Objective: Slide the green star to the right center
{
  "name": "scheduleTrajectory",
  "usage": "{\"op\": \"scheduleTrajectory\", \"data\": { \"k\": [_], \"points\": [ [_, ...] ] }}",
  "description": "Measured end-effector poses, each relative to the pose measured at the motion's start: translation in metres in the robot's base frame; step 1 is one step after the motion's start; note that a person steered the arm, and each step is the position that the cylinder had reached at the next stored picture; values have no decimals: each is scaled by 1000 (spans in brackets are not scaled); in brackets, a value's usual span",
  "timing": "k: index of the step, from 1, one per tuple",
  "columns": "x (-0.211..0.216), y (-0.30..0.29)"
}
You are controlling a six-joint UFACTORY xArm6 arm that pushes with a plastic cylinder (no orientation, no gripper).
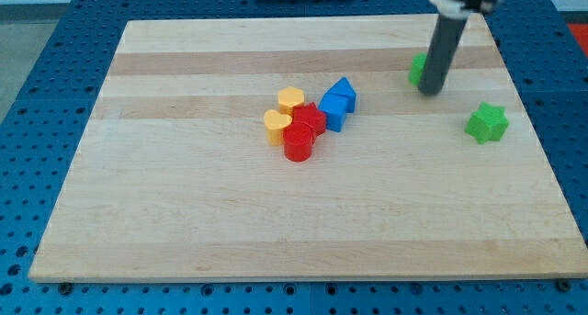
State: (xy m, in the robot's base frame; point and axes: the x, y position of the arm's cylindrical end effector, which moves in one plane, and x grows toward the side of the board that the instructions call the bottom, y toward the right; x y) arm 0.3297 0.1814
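**Green star sits right of my tip, apart from it**

The green star lies on the wooden board near its right edge, a little above mid-height in the view. It stands alone, with bare wood all round it.

My tip is down on the board to the star's left and slightly farther back, near it but not touching. The rod rises dark and nearly straight from the tip toward the view's top, where its mount is cut off by the frame. There is no claw on this arm, so nothing spreads or pinches: the rod simply ends at the tip.

A second green block peeks out just left of the rod, mostly hidden behind it. Its shape cannot be made out, and I cannot tell if the rod touches it.

Well to the left, near the board's centre, the other blocks sit bunched together. Two blue blocks are at the cluster's right, with a red star against them and a red cylinder just nearer. A yellow hexagon and a yellow heart sit on the cluster's left, one behind the other.

The board rests on a blue perforated table. No brand, label or writing can be read anywhere.
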Motion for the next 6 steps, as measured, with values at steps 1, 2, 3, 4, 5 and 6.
{"op": "scheduleTrajectory", "data": {
  "k": [1,2,3,4,5,6],
  "points": [
    [-10,4],
    [2,4],
    [126,-12],
    [201,-12],
    [208,74],
    [207,94]
  ]
}}
